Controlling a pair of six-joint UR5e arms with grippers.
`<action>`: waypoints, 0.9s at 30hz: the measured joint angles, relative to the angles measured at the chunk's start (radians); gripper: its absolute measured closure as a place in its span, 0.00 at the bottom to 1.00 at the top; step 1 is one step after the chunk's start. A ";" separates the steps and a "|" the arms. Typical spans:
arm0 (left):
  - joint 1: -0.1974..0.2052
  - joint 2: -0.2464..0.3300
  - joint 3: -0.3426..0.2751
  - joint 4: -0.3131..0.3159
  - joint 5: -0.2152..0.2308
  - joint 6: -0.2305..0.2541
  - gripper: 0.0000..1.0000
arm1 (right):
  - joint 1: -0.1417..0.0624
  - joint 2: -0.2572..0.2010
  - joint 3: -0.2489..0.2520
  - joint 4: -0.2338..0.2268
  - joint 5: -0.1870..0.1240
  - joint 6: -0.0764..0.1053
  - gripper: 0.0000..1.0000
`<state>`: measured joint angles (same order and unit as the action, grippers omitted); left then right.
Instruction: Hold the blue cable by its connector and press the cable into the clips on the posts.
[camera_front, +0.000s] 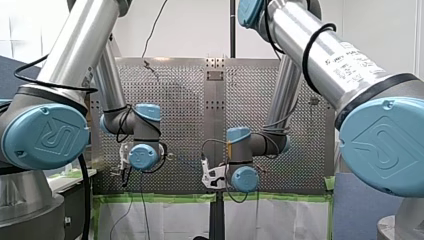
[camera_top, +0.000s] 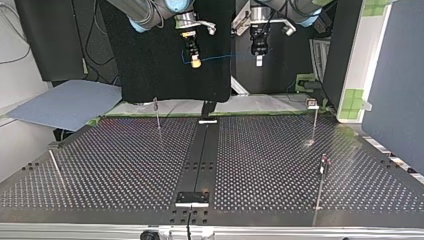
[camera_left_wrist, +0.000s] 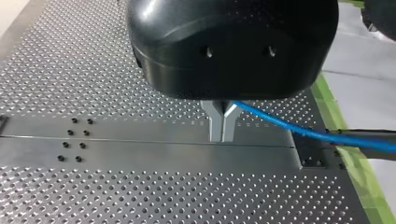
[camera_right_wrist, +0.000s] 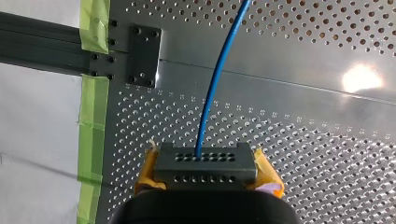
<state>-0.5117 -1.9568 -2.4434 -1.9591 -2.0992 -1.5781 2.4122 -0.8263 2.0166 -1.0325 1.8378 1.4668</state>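
The cable (camera_top: 225, 56) spans from its connector (camera_right_wrist: 205, 165) in my right end effector (camera_top: 196, 62) to my left end effector (camera_top: 258, 61), beyond the tabletop's (camera_top: 125, 170) 12 o'clock edge. On the tabletop, a post (camera_top: 157, 112) stands at 11 o'clock, a second post (camera_top: 314, 122) at 2 and a third post (camera_top: 321, 175) at 4.

Our left arm (camera_front: 75, 50) comes in at the left and our right arm (camera_front: 325, 55) at the right. Both are silver with blue joint caps and trailing black wires. Beyond them lies the perforated table (camera_front: 175, 90), with green tape (camera_front: 165, 198) along its near edge. Our left gripper (camera_front: 121, 166) and right gripper (camera_front: 212, 176) hang over it, well apart.

UR logo on a blue joint cap (camera_front: 44, 136) — arm label (camera_front: 350, 62) too blurred to read.
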 joint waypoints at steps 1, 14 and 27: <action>0.000 0.000 -0.001 -0.001 0.000 0.000 1.00 | 0.000 0.000 0.000 0.000 0.000 0.000 1.00; 0.000 0.001 -0.001 -0.003 0.002 0.001 1.00 | 0.000 0.000 0.000 0.000 0.000 0.000 1.00; -0.005 0.085 0.044 -0.089 -0.033 -0.039 1.00 | -0.011 -0.067 -0.056 0.037 -0.011 0.049 1.00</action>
<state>-0.5170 -1.8716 -2.3992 -2.0479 -2.1321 -1.6167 2.4011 -0.8936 1.9607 -0.9959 1.8265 1.5155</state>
